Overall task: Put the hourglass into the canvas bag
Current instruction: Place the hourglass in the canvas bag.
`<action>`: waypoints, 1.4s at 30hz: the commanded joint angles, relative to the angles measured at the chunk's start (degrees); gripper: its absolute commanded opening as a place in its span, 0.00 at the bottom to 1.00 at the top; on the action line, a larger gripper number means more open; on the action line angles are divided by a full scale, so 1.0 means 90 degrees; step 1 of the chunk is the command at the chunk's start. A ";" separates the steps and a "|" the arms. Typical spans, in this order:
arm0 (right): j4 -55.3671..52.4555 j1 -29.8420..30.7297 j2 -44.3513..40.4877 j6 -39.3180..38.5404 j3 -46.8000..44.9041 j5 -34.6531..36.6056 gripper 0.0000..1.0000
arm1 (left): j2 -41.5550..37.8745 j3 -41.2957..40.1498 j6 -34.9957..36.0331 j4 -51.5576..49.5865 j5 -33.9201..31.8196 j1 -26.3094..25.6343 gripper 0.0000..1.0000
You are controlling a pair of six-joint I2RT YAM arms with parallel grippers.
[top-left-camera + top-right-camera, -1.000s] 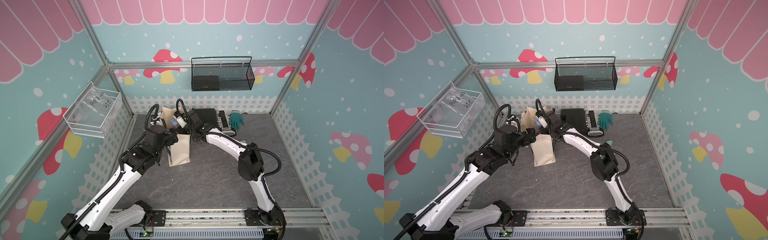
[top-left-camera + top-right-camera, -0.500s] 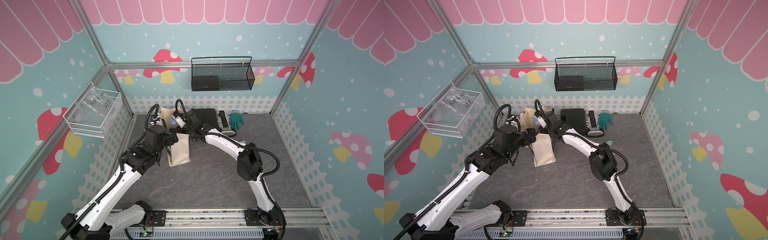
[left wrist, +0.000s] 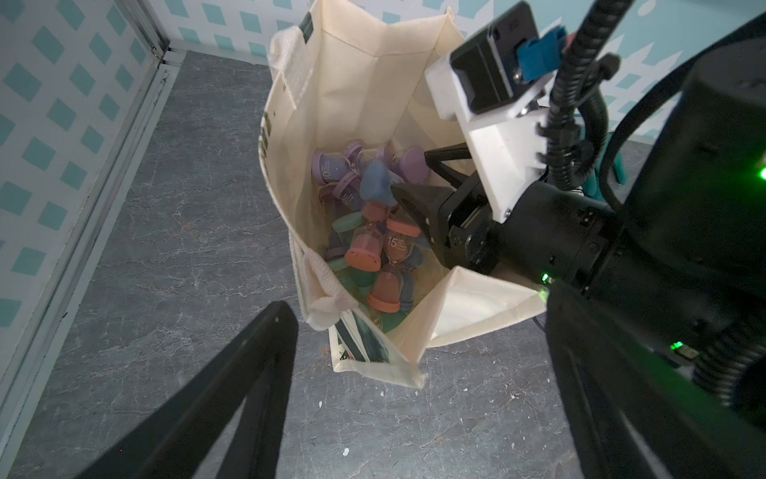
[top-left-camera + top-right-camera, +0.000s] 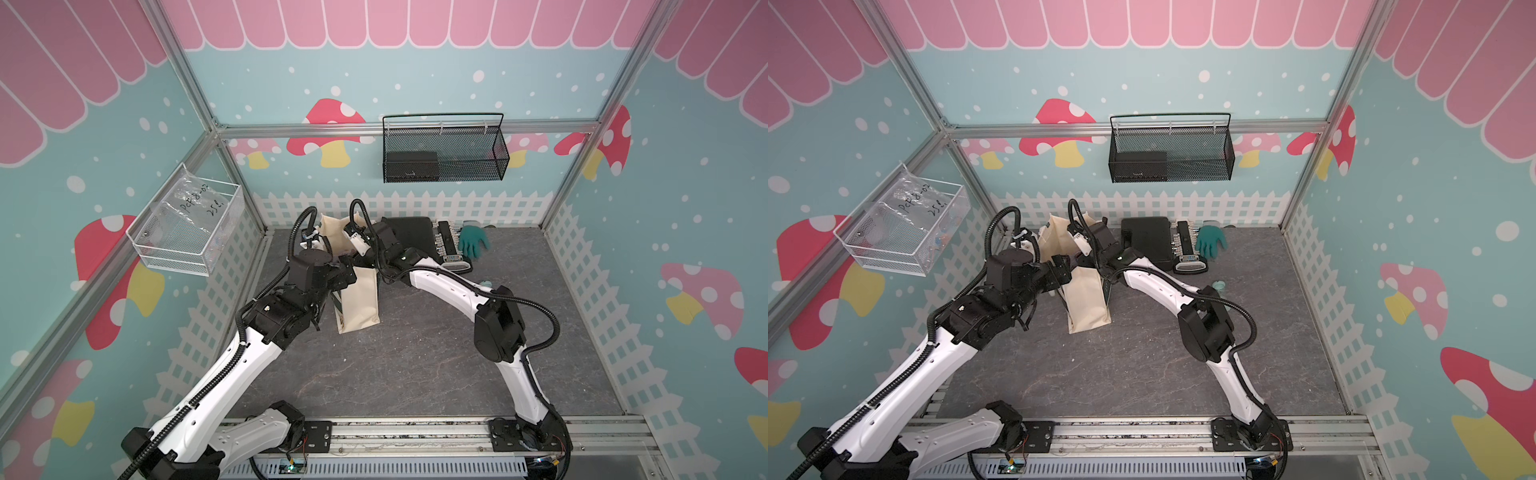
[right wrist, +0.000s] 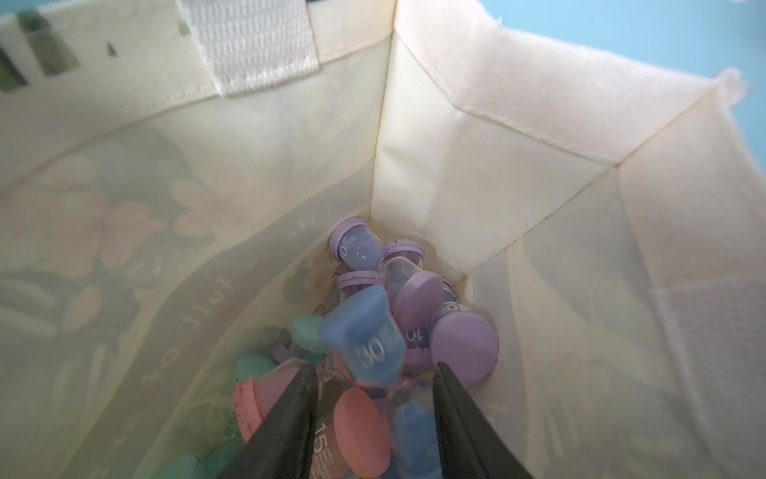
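Observation:
The cream canvas bag [image 4: 359, 299] [image 4: 1088, 299] stands open on the grey floor at the back left. My right gripper [image 5: 375, 369] [image 3: 410, 171] reaches down inside it, its fingers apart. A blue hourglass [image 5: 364, 336] [image 3: 375, 184] marked 30 shows blurred between the fingertips, above a pile of several purple, pink and teal hourglasses on the bag's bottom. My left gripper [image 4: 347, 276] [image 4: 1061, 266] hangs open at the bag's near rim. Its left finger [image 3: 248, 373] is beside the handle [image 3: 323, 286]. I cannot tell whether it touches the cloth.
A flat black hard case [image 4: 409, 232] lies to the right of the bag, with a black-and-white device [image 4: 449, 249] and a teal glove [image 4: 473, 241] to its right. A small pale-teal thing [image 4: 1219, 286] sits by the right arm. A wire basket [image 4: 442, 153] and a clear bin [image 4: 187, 232] hang on the walls.
The right wrist has shifted slightly to the left, farther over the bag's mouth. The left arm and the bag have stayed where they were.

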 commanded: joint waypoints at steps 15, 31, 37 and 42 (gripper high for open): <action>0.0330 0.0096 -0.1434 0.0452 -0.0553 -0.0786 0.65 | -0.0221 0.0543 -0.0060 -0.0232 0.0432 0.0040 0.92; 0.0530 -0.0548 -0.3961 0.1254 -0.3095 0.0830 0.84 | -0.0099 0.0336 -0.0266 0.0221 0.1390 -0.0403 0.97; 0.0617 -0.1475 -0.4912 0.1909 -0.4635 0.0629 0.86 | 0.0120 0.0093 -0.0336 0.0687 0.1322 -0.0866 0.98; 0.0622 -0.1998 -0.5403 0.2159 -0.5796 0.0844 0.89 | 0.0303 -0.0187 -0.0496 0.1152 0.1389 -0.1142 0.98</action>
